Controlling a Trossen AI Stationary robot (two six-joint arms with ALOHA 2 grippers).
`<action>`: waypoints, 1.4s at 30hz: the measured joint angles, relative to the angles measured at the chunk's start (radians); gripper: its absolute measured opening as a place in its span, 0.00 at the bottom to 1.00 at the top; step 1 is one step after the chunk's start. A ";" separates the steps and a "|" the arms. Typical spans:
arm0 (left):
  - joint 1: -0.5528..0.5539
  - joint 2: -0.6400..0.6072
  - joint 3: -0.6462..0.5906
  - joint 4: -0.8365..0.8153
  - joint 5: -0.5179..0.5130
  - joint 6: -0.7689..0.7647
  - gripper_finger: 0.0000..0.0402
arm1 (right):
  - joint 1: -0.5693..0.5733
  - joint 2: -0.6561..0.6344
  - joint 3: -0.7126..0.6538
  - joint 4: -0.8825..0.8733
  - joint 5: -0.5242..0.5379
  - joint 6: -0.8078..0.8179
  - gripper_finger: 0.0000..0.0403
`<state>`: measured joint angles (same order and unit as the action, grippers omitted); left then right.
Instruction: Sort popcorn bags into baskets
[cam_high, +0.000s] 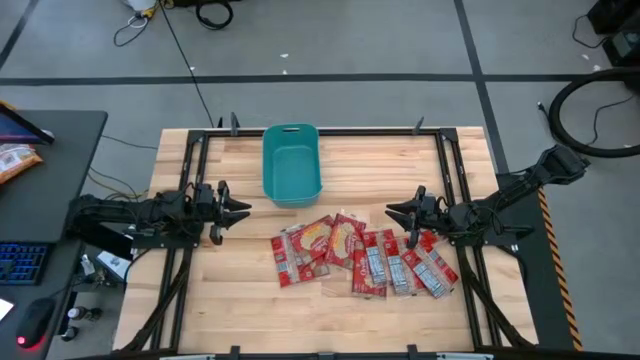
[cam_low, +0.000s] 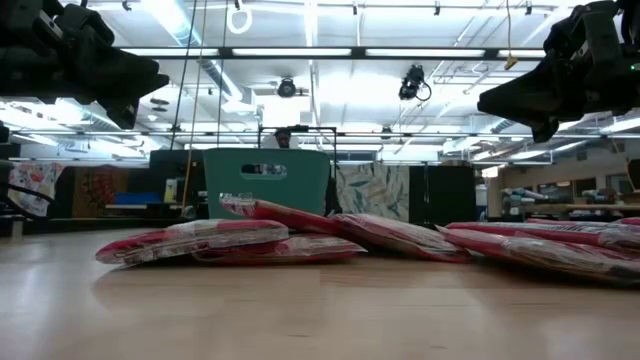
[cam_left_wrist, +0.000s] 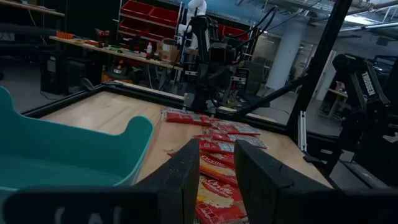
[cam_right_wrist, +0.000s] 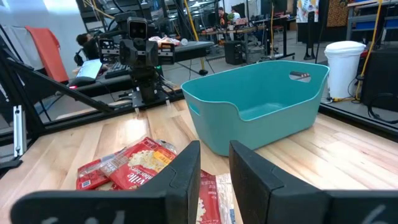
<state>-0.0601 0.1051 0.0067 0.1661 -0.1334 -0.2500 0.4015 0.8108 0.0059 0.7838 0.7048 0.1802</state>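
Pale wooden planks of the tabletop (cam_low: 320, 310) fill my nearest view, bare up to the red popcorn bags (cam_high: 362, 255), which lie flat and overlapping in a loose row from the centre toward 4 o'clock. From above, I see the teal basket (cam_high: 291, 163) at 12 o'clock, apart from the bags. My left gripper (cam_high: 243, 209) hovers at 9 o'clock with its fingers spread, holding nothing; my right gripper (cam_high: 393, 211) hangs at 3 o'clock above the row's end, also spread and holding nothing. Grey floor (cam_high: 380, 40) with cables surrounds the tabletop, and a ceiling with strip lights (cam_low: 330, 52) runs behind.
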 joint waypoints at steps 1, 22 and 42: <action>0.000 0.000 0.000 0.000 0.000 0.000 0.26 | 0.000 0.000 0.000 0.000 0.000 0.000 0.22; 0.000 0.000 0.000 0.038 0.000 -0.004 0.26 | 0.000 0.000 0.000 0.000 0.000 0.000 0.22; -0.132 0.277 0.011 0.244 0.097 -0.265 0.26 | 0.000 0.000 0.000 0.000 0.000 0.000 0.22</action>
<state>-0.1920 0.3826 0.0178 0.4101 -0.0363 -0.5151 0.4015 0.8111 0.0055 0.7840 0.7048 0.1802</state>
